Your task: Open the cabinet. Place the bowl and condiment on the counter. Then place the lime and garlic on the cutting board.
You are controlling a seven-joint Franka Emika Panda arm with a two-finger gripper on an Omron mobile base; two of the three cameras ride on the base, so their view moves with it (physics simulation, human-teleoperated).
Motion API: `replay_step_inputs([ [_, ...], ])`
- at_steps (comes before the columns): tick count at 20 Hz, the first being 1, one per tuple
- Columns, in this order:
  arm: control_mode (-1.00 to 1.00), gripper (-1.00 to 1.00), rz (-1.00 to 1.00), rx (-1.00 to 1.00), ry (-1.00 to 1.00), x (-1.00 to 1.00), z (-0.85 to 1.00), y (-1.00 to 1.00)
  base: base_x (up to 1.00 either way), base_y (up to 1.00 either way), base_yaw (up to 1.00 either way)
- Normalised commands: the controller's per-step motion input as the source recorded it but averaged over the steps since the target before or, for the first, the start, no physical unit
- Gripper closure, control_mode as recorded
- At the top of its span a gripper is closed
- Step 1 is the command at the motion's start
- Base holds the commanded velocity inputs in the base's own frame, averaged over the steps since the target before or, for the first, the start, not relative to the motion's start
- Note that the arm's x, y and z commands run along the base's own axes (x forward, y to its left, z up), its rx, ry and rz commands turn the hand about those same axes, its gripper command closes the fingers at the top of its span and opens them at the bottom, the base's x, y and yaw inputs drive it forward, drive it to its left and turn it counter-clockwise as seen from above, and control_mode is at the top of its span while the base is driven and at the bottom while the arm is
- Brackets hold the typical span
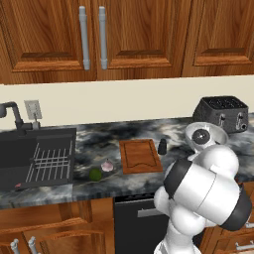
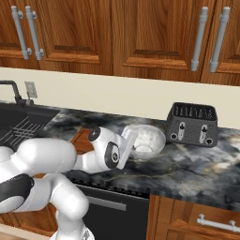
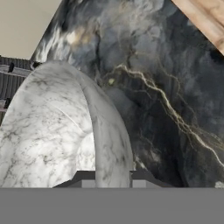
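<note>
The pale grey bowl (image 2: 149, 137) is held just above the marbled counter (image 2: 197, 164), just left of the toaster. My gripper (image 2: 132, 140) is shut on its near rim. In the hand view the bowl's rim (image 3: 105, 131) runs between my gripper's (image 3: 113, 177) two fingertips. The bowl (image 1: 214, 133) is partly hidden by my arm in the left base view. The small black condiment (image 1: 162, 145) stands on the counter (image 1: 99, 139) beside the cutting board (image 1: 140, 155). Left of the board lie the garlic (image 1: 107, 165) and the lime (image 1: 95, 174). The cabinet (image 1: 54, 34) doors look closed.
A black toaster (image 1: 222, 113) (image 2: 193, 124) stands at the back right. The dark sink with its wire rack (image 1: 49, 163) takes the left end of the counter, with a tap (image 1: 12, 115) behind it. Base cabinets and a dishwasher front (image 2: 117, 211) lie below.
</note>
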Motion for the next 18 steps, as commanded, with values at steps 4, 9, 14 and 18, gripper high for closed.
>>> replay_step_inputs([
  [4, -1.00, 1.00, 0.00, 0.02, 0.00, 0.03, -0.15, 0.00, 0.00, 0.00, 0.00],
  [9, -1.00, 1.00, 0.00, 0.01, 0.00, 0.04, -0.20, 0.00, 0.00, 0.00, 0.00],
  [14, -1.00, 1.00, 0.00, 0.00, 0.00, 0.05, -0.22, 0.00, 0.00, 0.00, 0.00],
  [18, -1.00, 1.00, 0.00, 0.00, 0.00, 0.08, -0.26, 0.01, 0.00, 0.00, 0.00],
])
